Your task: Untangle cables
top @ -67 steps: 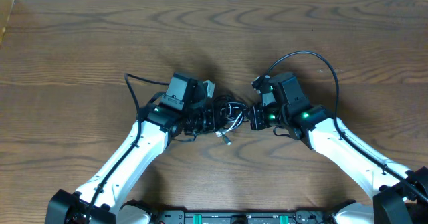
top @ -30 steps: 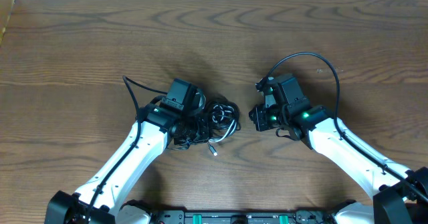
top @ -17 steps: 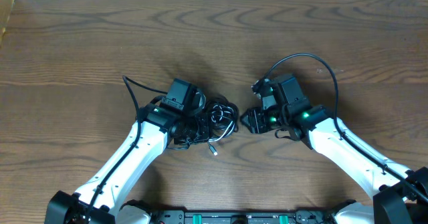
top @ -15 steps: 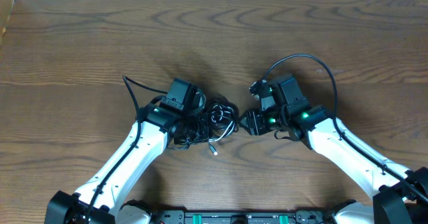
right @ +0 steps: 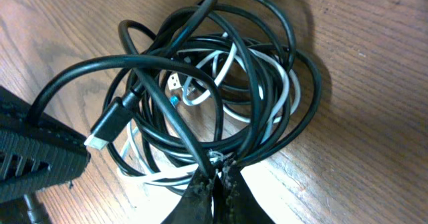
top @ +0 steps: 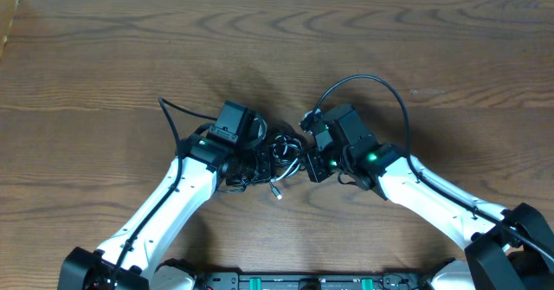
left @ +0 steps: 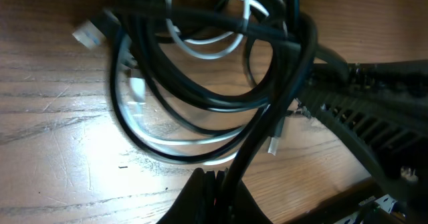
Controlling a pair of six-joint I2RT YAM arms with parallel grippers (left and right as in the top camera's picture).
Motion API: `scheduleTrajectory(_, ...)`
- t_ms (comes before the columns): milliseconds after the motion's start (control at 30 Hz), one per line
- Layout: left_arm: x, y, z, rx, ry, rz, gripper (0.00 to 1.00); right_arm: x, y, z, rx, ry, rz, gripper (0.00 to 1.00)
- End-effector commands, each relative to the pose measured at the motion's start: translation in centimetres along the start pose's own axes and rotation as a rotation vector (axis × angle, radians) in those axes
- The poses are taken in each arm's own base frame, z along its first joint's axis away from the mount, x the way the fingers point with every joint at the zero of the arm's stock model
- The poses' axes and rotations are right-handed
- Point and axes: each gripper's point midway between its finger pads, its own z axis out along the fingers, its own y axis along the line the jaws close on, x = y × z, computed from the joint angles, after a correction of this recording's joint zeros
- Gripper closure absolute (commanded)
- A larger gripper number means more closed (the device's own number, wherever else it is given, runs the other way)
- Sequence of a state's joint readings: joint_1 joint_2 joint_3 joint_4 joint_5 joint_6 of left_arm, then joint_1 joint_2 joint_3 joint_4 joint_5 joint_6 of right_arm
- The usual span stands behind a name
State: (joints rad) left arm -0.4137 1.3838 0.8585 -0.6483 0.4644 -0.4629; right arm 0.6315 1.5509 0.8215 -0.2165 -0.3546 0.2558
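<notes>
The cables lie in one tangled coil point(top: 284, 145) on the table between my two grippers. The long black cord point(right: 267, 23) loops several times around the shorter white cord point(right: 284, 97). A black plug with a silver tip point(right: 107, 127) sticks out of the coil. A white plug end point(top: 276, 190) trails toward the front. My left gripper point(top: 260, 158) is shut on a black strand at the coil's left edge point(left: 215, 180). My right gripper point(top: 305, 157) is shut on black strands at the coil's right edge point(right: 217, 174).
The wooden table point(top: 104, 65) extends all around. Thick black arm wires arch over the right arm point(top: 363, 80) and beside the left arm point(top: 177, 108). The right gripper's body point(left: 361, 110) shows in the left wrist view, very close to the coil.
My right gripper has moved left to the coil and closed on its edge. My left gripper first dragged the coil slightly left, then held still.
</notes>
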Motion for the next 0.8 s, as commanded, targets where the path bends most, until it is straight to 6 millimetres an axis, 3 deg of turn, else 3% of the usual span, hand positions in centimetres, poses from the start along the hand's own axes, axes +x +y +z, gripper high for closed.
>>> scheduleTrajectory(0,-0.3,0.1,-0.4,-0.005,-0.021,0.015,0.92,-0.1,-0.2,-0.2,0.017,-0.011,0.026,0.99)
scheduleTrajectory(33,-0.3,0.1,-0.4,-0.005,-0.022,0.016,0.92,-0.3,0.2,-0.5,-0.003,-0.019,0.027,0.99)
scheduleTrajectory(67,-0.4,0.0,-0.4,-0.004,-0.024,0.017,0.84,-0.6,0.7,-0.9,-0.029,-0.027,0.031,0.99)
scheduleTrajectory(100,-0.4,0.0,-0.4,-0.004,-0.025,0.017,0.65,-1.0,1.3,-1.5,-0.064,-0.041,0.041,0.99)
scheduleTrajectory(167,-0.6,-0.1,-0.4,-0.002,-0.035,0.021,0.39,-1.9,2.3,-3.0,-0.117,-0.073,0.073,0.99)
scheduleTrajectory(233,-1.0,0.0,-0.4,-0.007,-0.050,0.025,0.24,-2.9,2.9,-4.7,-0.163,-0.108,0.123,0.99)
scheduleTrajectory(400,-1.1,-0.3,-0.4,0.007,-0.054,0.025,0.18,-4.7,2.9,-9.0,-0.231,-0.194,0.256,0.99)
scheduleTrajectory(500,-0.5,-1.8,-0.5,0.092,-0.014,0.032,0.15,-5.6,3.3,-11.1,-0.328,-0.216,0.304,0.99)
scheduleTrajectory(767,-0.4,-6.9,-1.7,0.368,0.040,0.004,0.15,-5.8,3.4,-11.9,-0.387,-0.213,0.322,0.99)
